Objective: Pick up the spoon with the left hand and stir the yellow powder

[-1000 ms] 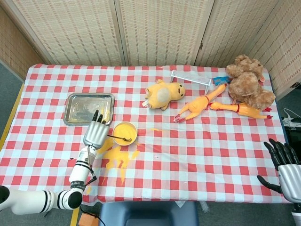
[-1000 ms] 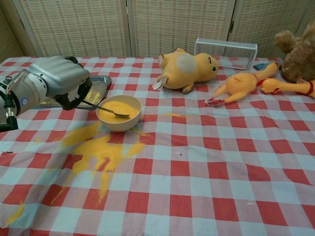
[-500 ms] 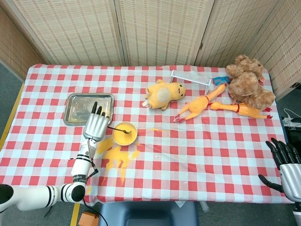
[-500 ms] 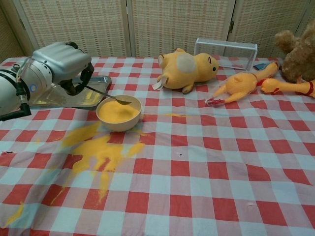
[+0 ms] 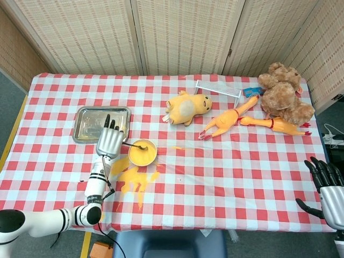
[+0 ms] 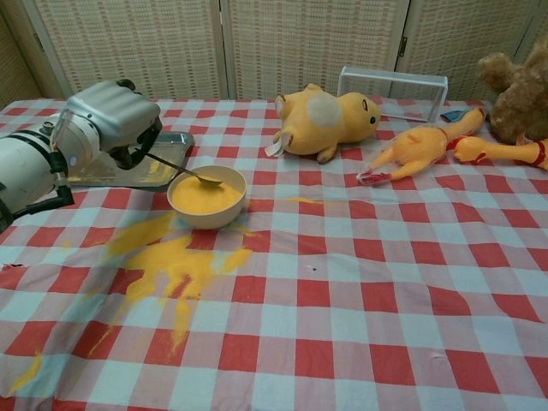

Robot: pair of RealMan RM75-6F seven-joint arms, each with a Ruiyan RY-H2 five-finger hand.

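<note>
The left hand (image 6: 116,116) is holding the spoon (image 6: 184,171) by the end of its handle, fingers curled around it, while the spoon's bowl is sitting near the middle of the small bowl (image 6: 206,205), just above or barely touching the yellow powder (image 6: 204,196); which of the two cannot be told from either view. The bowl is standing just beside the metal tray (image 5: 81,131), and a wide spill of powder (image 6: 167,261) is lying on the checked cloth in front of it. Stirring well seems to call for lowering the tip into the middle of the powder and tracing small, slow circles inside the rim, since the bowl looks light and a push against its wall would probably slide or tip it and add to the spill. Keeping the handle at a shallow angle should stop powder being flicked out. The right hand (image 5: 329,191) is hanging at the near right corner of the table with fingers apart, gripping nothing, well apart from the plush and rubber toys.
</note>
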